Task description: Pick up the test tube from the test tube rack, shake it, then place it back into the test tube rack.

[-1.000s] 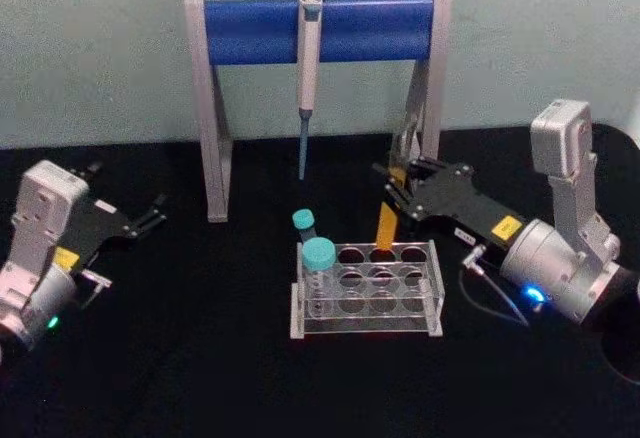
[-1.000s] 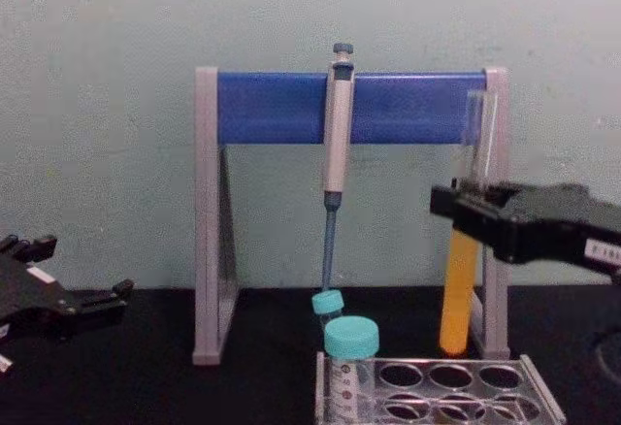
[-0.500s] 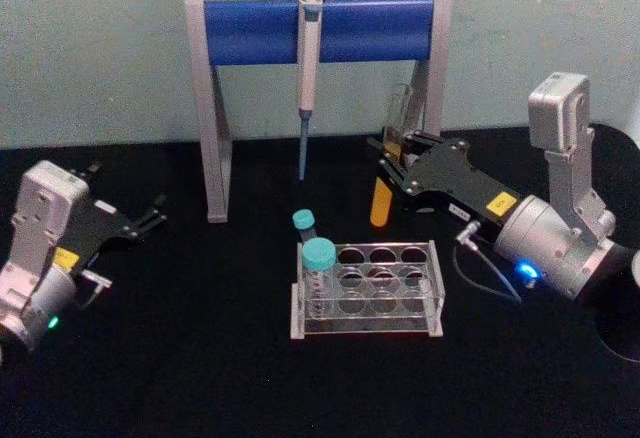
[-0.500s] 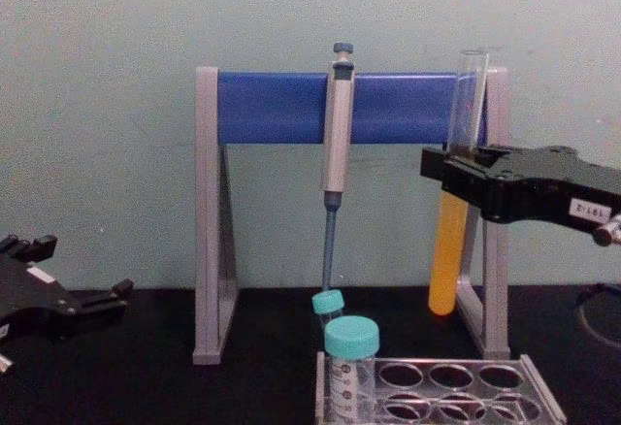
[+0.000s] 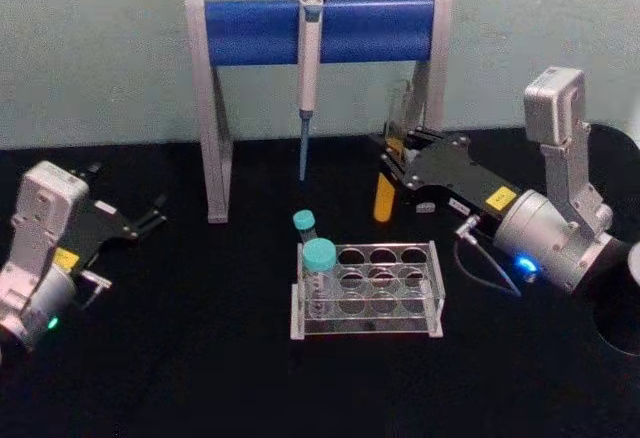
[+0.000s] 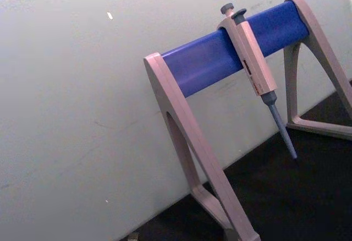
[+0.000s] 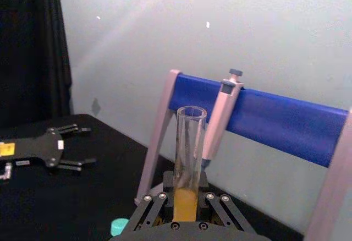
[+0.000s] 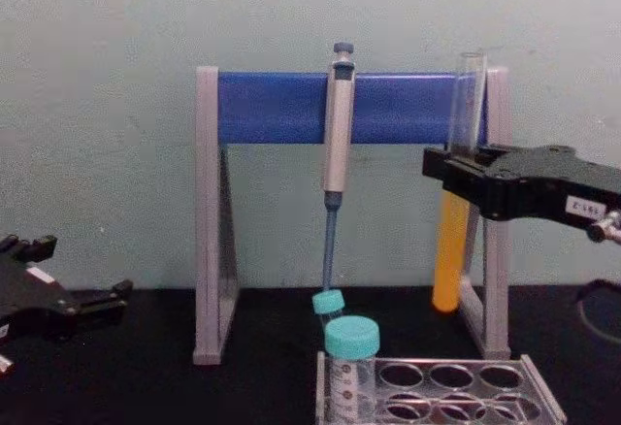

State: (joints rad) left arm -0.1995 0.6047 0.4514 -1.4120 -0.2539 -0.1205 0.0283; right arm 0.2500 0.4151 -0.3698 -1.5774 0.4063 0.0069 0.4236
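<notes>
**Chest view: tube out of the rack and held in the air, return not yet made**

Finds the test tube [image 8: 448, 250] off the bench [image 5: 200, 358] and well above the test tube rack [image 5: 366, 326], a little behind it and just in front of the right leg of the pipette stand [image 5: 320, 28]. Stands nearly upright, with only a small lean. Carries orange-yellow liquid in the lower half, with clear glass and an open mouth above.

Counts the first step, the picking up, as done. Puts the work, as a judgement, in the shaking step. Cannot say from one moment whether the shaking is only beginning or almost over. Leaves the last step open: lowering the tube into a free hole. Offers several empty holes at the middle and right of the rack, while two teal-capped vials [image 5: 319, 253] take places at its left side.

Has the right claw [image 8: 454, 178] closed around the middle of the tube, near the top of the liquid, one finger on each side. In the right wrist view, shows the glass rising between the fingers [image 7: 148, 203], with no gap visible. Seems a firm hold.

Keeps the left claw [image 5: 150, 220] out of the work, low at the left of the bench, fingers spread apart, with nothing between them and touching no thing of the task.
</notes>
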